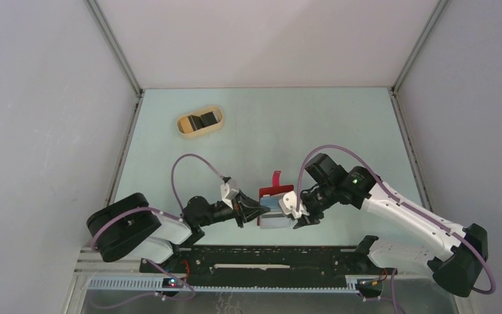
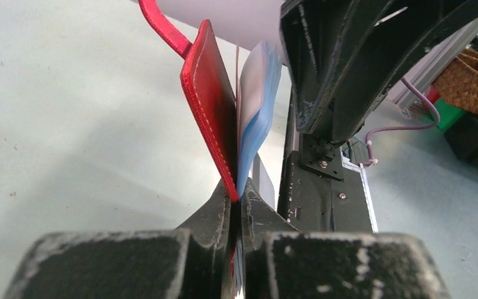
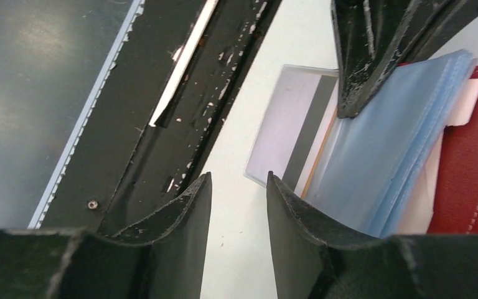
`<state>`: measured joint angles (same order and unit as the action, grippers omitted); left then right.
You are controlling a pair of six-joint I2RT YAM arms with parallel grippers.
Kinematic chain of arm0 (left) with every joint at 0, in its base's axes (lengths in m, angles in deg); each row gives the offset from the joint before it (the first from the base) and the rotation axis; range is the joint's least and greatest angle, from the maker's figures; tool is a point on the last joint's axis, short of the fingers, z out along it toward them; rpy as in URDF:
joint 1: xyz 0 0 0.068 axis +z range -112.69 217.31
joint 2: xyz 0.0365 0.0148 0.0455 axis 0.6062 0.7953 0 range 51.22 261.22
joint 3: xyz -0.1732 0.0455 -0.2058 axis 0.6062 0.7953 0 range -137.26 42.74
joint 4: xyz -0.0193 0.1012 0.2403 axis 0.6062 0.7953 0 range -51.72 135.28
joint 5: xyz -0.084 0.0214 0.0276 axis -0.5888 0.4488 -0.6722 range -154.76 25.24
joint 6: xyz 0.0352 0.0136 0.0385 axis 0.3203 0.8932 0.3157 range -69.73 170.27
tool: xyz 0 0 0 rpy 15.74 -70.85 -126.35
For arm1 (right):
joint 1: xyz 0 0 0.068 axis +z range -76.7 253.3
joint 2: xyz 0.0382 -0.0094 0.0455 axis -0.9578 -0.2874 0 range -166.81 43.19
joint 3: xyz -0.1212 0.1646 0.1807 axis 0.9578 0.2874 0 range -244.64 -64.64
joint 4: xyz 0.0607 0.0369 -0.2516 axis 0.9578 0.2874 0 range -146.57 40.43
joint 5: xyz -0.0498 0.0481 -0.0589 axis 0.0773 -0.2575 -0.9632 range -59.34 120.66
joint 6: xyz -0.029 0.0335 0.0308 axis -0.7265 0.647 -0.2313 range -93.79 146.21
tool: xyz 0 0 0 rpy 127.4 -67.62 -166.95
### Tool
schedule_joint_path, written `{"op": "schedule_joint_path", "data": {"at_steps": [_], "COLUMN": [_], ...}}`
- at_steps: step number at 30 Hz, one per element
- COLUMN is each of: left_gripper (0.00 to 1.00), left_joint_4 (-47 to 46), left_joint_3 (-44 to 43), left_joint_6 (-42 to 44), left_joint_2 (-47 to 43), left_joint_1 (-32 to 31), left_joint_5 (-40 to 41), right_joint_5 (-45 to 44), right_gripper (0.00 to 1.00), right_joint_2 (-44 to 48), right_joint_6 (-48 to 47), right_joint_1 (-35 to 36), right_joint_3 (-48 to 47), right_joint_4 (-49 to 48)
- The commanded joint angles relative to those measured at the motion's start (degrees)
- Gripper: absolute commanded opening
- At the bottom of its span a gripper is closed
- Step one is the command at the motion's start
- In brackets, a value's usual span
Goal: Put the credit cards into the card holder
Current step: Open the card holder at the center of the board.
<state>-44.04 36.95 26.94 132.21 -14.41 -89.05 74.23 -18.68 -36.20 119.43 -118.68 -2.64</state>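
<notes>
The red card holder (image 1: 276,191) is held open in the air above the table's front middle, its pale blue pockets (image 1: 274,217) facing the arms. My left gripper (image 1: 260,212) is shut on the holder's edge; in the left wrist view the red cover (image 2: 208,106) and the blue pockets (image 2: 258,106) run into the pinched left gripper (image 2: 236,196). A pale credit card with a dark stripe (image 3: 292,124) sticks out from the blue pockets (image 3: 386,149), with an orange edge beside it. My right gripper (image 3: 238,177) stands open just beside that card, nothing between its fingers; from above the right gripper (image 1: 299,214) is at the holder's right side.
A tan oval dish (image 1: 199,122) holding dark items sits at the back left. The black mounting rail (image 1: 261,258) runs along the near edge, close under both grippers. Grey walls enclose the table on the left, the right and the back.
</notes>
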Motion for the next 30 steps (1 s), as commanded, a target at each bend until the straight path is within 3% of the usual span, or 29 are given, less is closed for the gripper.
{"op": "schedule_joint_path", "data": {"at_steps": [1, 10, 19, 30], "left_gripper": [0.0, 0.0, 0.0, 0.0], "left_joint_4": [-4.5, -4.4, -4.4, -4.2], "left_joint_3": [2.1, 3.3, 1.9, -1.1], "left_joint_6": [8.2, 10.0, 3.7, -12.6], "left_joint_2": [-4.9, -8.5, -8.2, -4.1], "left_joint_1": [-1.4, -1.7, -1.8, 3.4], "left_joint_5": [-1.2, -1.2, -0.9, -5.0], "right_joint_5": [-0.7, -2.3, -2.5, -2.1], "right_gripper": [0.47, 0.49, 0.51, 0.51], "right_joint_2": [1.3, 3.8, 5.5, 6.6], "right_joint_6": [-1.4, 0.4, 1.3, 1.9], "right_joint_1": [2.3, 2.4, 0.5, -0.9], "right_joint_3": [-1.7, -3.5, -3.5, -3.5], "right_joint_4": [2.2, 4.5, 4.2, 3.9]}}
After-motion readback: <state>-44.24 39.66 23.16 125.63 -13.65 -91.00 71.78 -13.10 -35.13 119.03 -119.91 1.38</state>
